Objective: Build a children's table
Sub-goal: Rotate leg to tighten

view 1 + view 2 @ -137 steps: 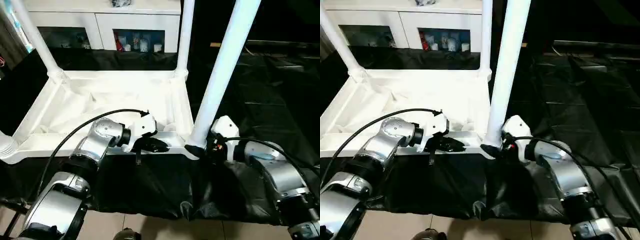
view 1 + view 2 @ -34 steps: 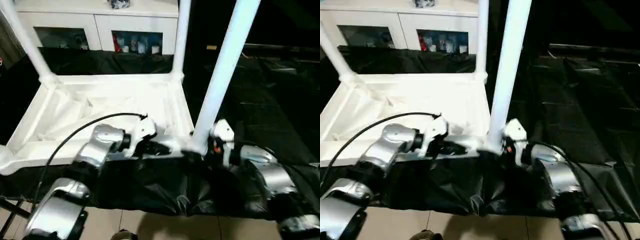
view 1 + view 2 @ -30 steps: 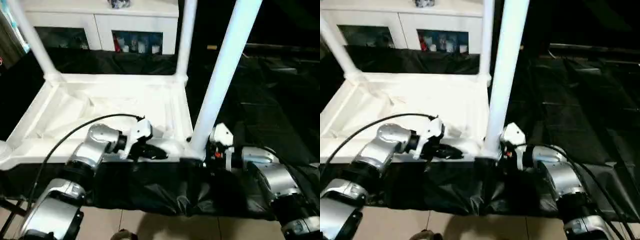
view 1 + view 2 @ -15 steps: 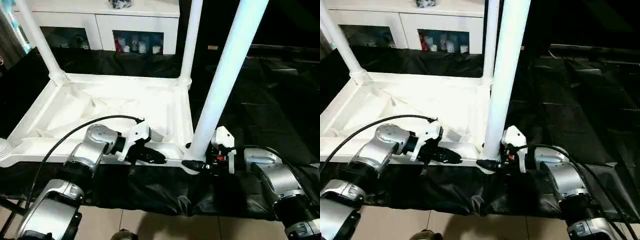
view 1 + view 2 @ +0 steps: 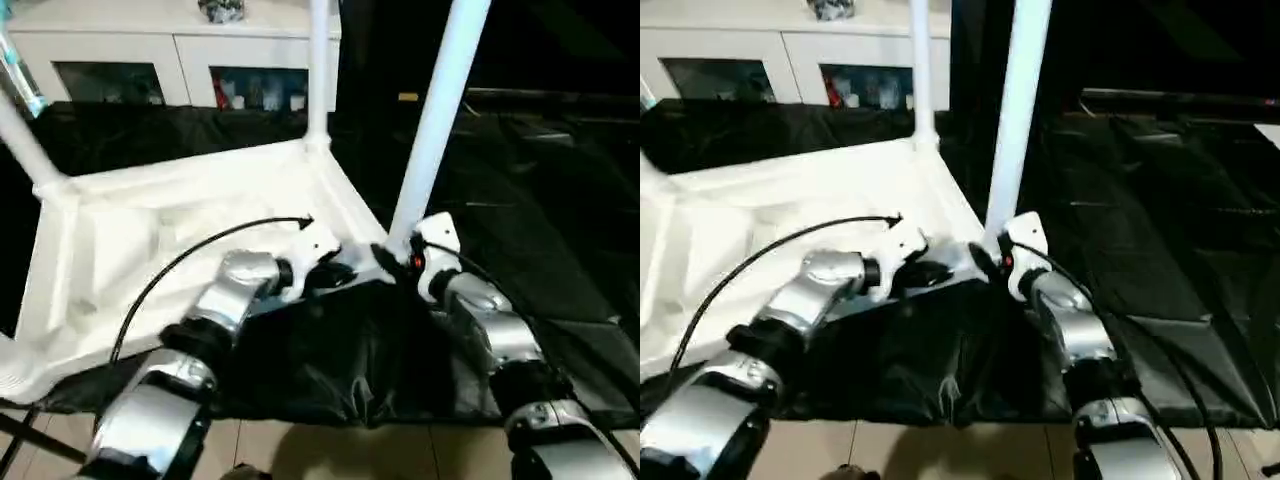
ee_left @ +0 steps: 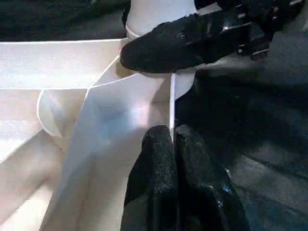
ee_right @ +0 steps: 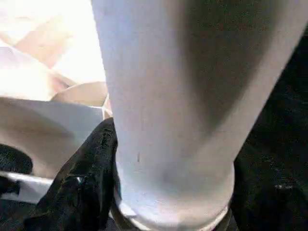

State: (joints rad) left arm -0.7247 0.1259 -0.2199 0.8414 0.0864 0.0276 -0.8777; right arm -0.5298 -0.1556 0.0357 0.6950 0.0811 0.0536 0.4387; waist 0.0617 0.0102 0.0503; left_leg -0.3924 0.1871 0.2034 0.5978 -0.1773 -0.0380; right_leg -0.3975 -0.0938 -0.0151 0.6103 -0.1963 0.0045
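1. the children's table [image 5: 180, 210] is lying upside down on a black sheet [image 5: 340, 350], ribbed underside facing up, with its legs standing up out of the corner sockets.
2. the right gripper [image 5: 385, 257] is wrapping its two black fingers [image 7: 91, 168] around the foot of the near leg [image 5: 435, 120], just above the socket; i'd judge it is steadying or seating that leg so it is standing straight.
3. the left gripper [image 6: 172, 159] is pressing its fingers together on the thin edge of the top's rim [image 6: 172, 103] right beside that corner, pinching it. this is helping to shift the table, so the corner is sliding and the top is turning while the leg is being moved along.
4. the two grippers are sitting very close together at the same corner.
5. the sheet is draping over the front of the work surface, with pale floor [image 5: 300, 450] showing below.
6. behind, a white cabinet [image 5: 170, 60] with glass doors is holding small items.
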